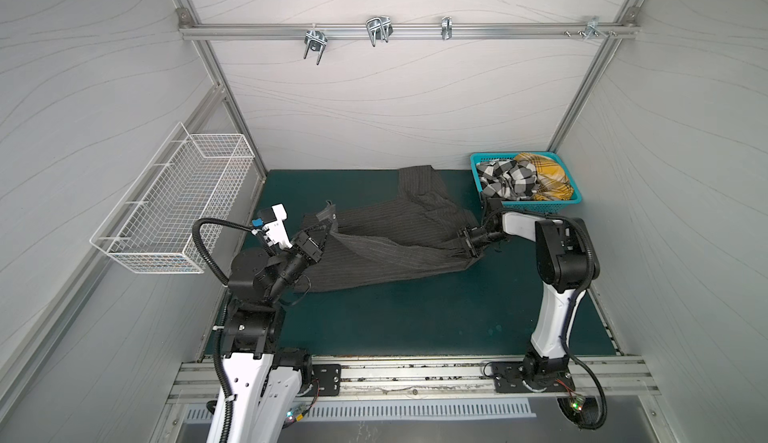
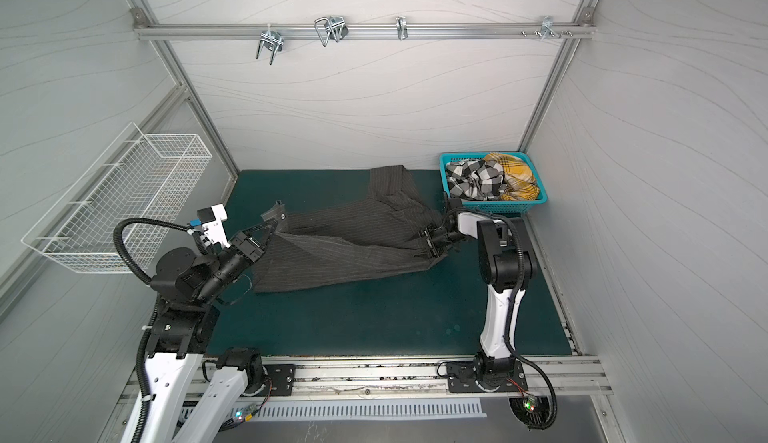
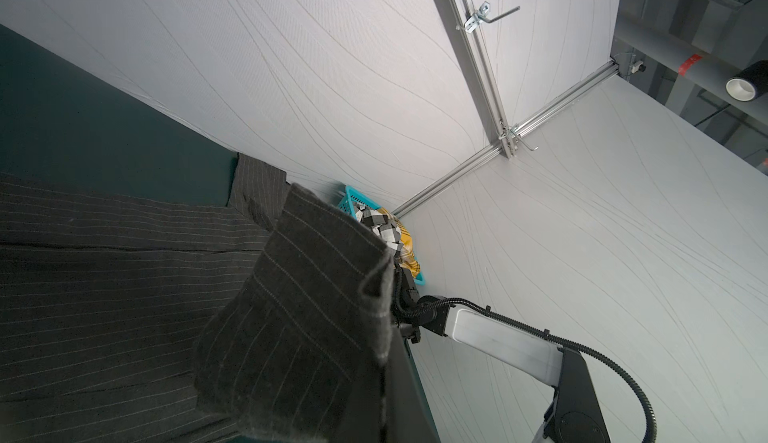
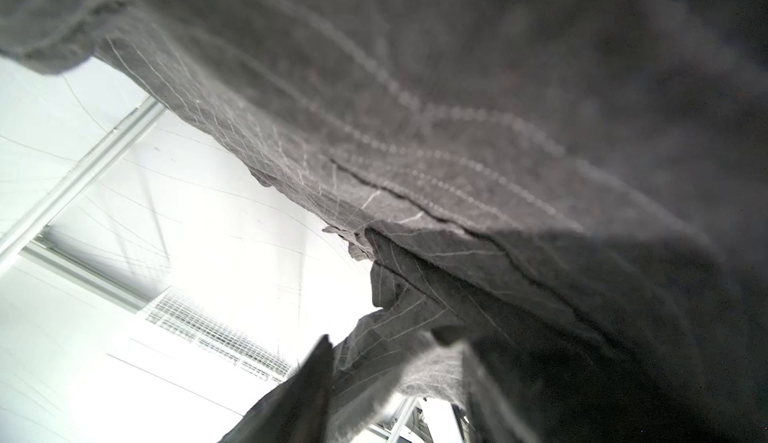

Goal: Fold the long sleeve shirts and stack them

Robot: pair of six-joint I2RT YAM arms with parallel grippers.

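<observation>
In both top views, the pinstripe shirt (image 1: 386,250) is lying on the green surface (image 1: 415,320) with its long axis running side to side and one sleeve trailing toward the back wall. The left claw (image 1: 326,235) is pinching its left end tight, while the right claw (image 1: 468,246) is meeting its right end, so each arm is nearest its own end. The check shirt (image 1: 509,179) and plaid shirt (image 1: 548,179) are sitting in the basket (image 1: 540,203). In the left wrist view, a held flap is hanging before the lens. In the right wrist view, cloth is covering nearly everything, so whether that claw is gripping cannot be told.
</observation>
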